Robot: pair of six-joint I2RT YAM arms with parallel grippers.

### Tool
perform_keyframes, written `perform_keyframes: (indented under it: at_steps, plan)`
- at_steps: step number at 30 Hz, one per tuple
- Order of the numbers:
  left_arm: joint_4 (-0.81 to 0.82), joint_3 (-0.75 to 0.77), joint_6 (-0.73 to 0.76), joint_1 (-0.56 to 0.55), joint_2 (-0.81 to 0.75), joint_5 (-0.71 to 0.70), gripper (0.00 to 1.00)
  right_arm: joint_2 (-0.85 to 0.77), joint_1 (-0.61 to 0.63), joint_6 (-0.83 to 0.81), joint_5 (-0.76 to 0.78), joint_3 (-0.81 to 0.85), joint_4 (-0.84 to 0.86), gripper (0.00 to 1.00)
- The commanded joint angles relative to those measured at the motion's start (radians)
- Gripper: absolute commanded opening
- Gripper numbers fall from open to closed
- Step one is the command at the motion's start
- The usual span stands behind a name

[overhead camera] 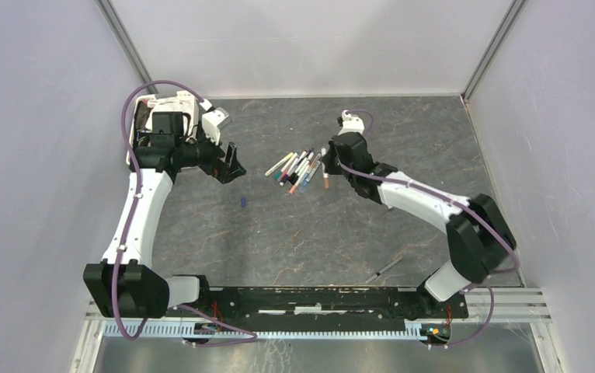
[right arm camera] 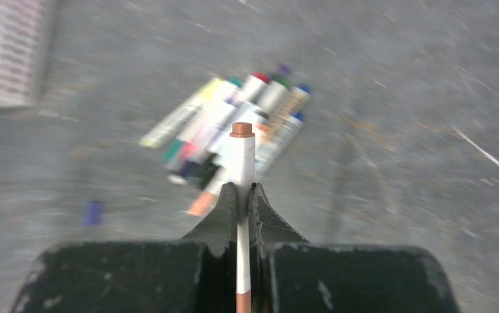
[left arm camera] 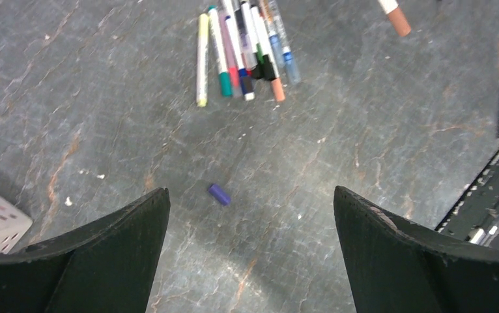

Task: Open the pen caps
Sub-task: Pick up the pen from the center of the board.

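A pile of white-barrelled pens (overhead camera: 297, 166) with coloured caps lies mid-table; it also shows in the left wrist view (left arm camera: 243, 49) and the right wrist view (right arm camera: 214, 124). One loose purple cap (overhead camera: 243, 201) lies on the table left of the pile, also in the left wrist view (left arm camera: 219, 193). My right gripper (overhead camera: 326, 167) is shut on a white pen (right arm camera: 242, 156) with a brown cap (right arm camera: 241, 128), held above the table right of the pile. My left gripper (overhead camera: 228, 163) is open and empty, above and behind the purple cap, which lies between its fingers in its own view (left arm camera: 252, 195).
A white perforated basket (overhead camera: 174, 109) stands at the back left, behind my left arm. A black pen (overhead camera: 385, 270) lies alone near the front right. Grey walls close in the table on three sides.
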Motion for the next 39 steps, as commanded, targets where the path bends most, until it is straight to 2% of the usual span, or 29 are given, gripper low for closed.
perform_keyframes:
  at_steps: [1, 4, 6, 13, 19, 23, 27, 31, 33, 39]
  plan:
    - [0.036, 0.029, -0.079, 0.002, -0.037, 0.164, 1.0, -0.137, 0.091, 0.103, -0.036, -0.071, 0.322, 0.0]
    - [0.018, -0.01, -0.058, 0.0, -0.055, 0.315, 1.0, -0.153, 0.155, 0.151, -0.04, -0.068, 0.424, 0.0]
    - [0.033, -0.054, -0.041, -0.014, -0.087, 0.361, 1.0, -0.149, 0.196, 0.184, -0.043, -0.061, 0.49, 0.0]
    - [0.091, -0.121, -0.091, -0.146, -0.101, 0.355, 1.0, -0.123, 0.314, 0.229, -0.003, -0.032, 0.665, 0.0]
    - [0.132, -0.135, -0.136, -0.226, -0.075, 0.335, 0.99, -0.11, 0.347, 0.223, 0.026, -0.023, 0.683, 0.0]
    - [0.144, -0.129, -0.151, -0.226, -0.069, 0.339, 0.85, -0.129, 0.353, 0.226, 0.057, -0.067, 0.712, 0.0]
    - [0.174, -0.141, -0.193, -0.228, -0.047, 0.338, 0.62, -0.135, 0.361, 0.233, 0.068, -0.09, 0.742, 0.0]
    - [0.184, -0.142, -0.218, -0.228, -0.025, 0.353, 0.51, -0.129, 0.376, 0.233, 0.073, -0.098, 0.765, 0.0]
    - [0.194, -0.139, -0.23, -0.228, -0.022, 0.354, 0.42, -0.128, 0.383, 0.227, 0.08, -0.101, 0.766, 0.0]
    - [0.175, -0.139, -0.203, -0.228, -0.026, 0.325, 0.28, -0.157, 0.389, 0.217, 0.113, -0.141, 0.767, 0.0]
